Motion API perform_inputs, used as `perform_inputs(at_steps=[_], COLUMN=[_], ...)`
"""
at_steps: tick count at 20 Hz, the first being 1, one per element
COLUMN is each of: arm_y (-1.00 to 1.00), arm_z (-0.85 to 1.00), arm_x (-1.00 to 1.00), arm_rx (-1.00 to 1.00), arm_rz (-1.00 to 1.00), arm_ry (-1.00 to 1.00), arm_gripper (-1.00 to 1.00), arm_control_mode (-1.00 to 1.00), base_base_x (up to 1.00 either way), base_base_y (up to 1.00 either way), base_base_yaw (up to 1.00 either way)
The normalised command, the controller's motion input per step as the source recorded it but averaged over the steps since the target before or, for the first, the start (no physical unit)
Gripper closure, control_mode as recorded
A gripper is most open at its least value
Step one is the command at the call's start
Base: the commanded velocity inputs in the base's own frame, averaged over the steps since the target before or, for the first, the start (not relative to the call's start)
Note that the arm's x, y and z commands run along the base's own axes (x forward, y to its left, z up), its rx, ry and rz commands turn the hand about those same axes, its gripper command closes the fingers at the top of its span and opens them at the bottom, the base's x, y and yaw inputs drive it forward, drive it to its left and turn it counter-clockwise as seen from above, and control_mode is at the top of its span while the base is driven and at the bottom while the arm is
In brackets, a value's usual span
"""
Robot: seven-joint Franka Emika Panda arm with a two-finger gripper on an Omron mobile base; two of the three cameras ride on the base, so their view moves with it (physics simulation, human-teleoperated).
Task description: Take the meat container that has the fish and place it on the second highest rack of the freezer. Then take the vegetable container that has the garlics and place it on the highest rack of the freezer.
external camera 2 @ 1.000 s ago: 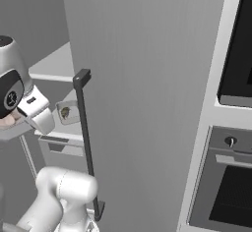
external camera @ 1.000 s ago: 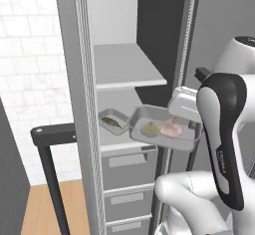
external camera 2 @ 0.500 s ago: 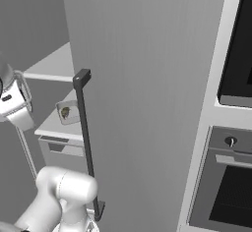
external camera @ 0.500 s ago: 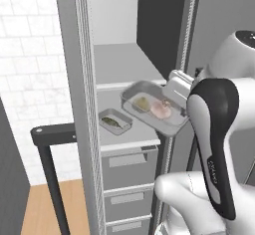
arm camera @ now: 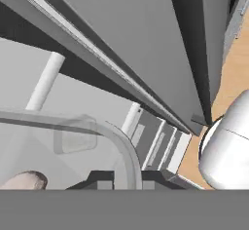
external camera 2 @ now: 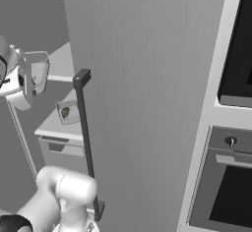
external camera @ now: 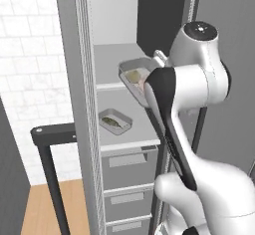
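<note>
The vegetable container (external camera: 133,77) with the garlics (external camera: 132,75) is pinched at its rim by the closed hand (external camera 2: 25,81), held at the front edge of the highest rack (external camera: 107,64). The meat container (external camera: 115,121) already sits a shelf below. Next, I judge: slide it farther in, level, then release.

You are looking from two base cameras behind the arm, both sharing the open freezer (external camera: 124,144); the hand camera is pointing close along a tray rim (arm camera: 121,148).
</note>
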Motion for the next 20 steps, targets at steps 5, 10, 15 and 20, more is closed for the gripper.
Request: perform_inputs(at_steps=[5,10,15,20], arm_y=[0.14,0.02,0.10,0.26], arm_z=[0.00,0.00,-0.04,-0.27], arm_x=[0.99,1.00,1.00,0.93], arm_rx=[0.07,0.09,0.03,0.00], arm_rz=[-0.14,0.00,-0.01,-0.09], arm_ry=[0.00,0.00,0.00,0.00], arm_gripper=[1.00,1.00,1.00,1.00], arm_control_mode=[-1.00,-1.00,-1.00,-1.00], base_base_x=[0.00,0.00,0.00,0.00], base_base_y=[0.00,0.00,0.00,0.00], base_base_yaw=[0.00,0.00,0.00,0.00])
